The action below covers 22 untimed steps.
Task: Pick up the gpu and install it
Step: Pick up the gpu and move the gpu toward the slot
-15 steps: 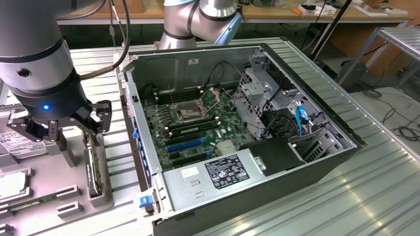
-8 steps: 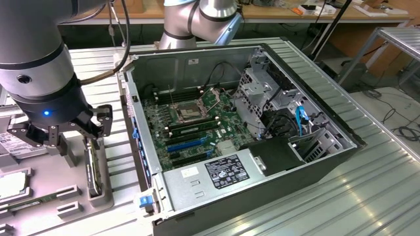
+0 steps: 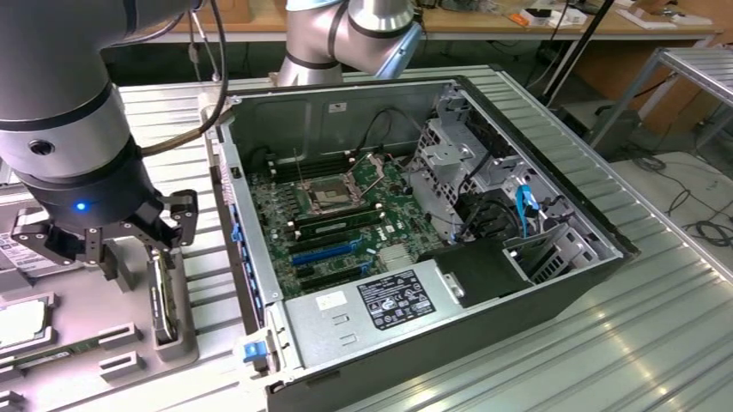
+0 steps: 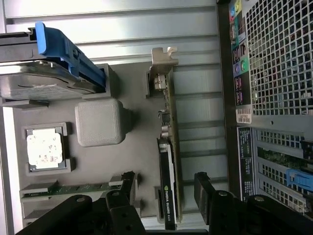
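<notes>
Gripper (image 4: 165, 178) jaws released wide, straddling gpu (image 4: 168, 127), nothing grasped. Card stands on edge in gray holder tray (image 4: 132, 147), both faces exposed for pinching.

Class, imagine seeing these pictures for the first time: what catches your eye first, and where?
The open computer case with its green motherboard lies in the exterior view's middle. On that view's left, the arm's open pincer hangs over a grey tray, its fingers either side of the gpu standing on edge.
</notes>
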### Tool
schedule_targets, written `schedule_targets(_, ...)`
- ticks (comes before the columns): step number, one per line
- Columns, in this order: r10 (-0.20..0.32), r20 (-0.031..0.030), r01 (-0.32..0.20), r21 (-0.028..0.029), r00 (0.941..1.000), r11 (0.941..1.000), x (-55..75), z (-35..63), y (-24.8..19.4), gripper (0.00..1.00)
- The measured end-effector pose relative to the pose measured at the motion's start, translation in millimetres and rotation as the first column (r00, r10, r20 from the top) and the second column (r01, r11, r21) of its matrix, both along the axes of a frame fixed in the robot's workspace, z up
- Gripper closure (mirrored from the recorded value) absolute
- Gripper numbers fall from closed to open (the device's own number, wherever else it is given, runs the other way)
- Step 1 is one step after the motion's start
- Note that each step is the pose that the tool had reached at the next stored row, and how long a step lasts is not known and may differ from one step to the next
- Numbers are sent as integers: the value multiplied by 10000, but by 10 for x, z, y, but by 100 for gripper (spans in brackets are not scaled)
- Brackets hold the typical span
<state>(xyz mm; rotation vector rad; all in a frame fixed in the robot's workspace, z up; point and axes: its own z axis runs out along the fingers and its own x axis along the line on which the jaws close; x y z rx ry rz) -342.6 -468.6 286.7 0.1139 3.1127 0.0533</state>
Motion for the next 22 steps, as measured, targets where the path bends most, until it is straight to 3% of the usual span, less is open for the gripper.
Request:
schedule_targets(14,0,-1,0,0,10000,10000,11,-150,-101,40)
schedule_targets(22,0,0,0,-1,10000,10000,21,-181,-111,40)
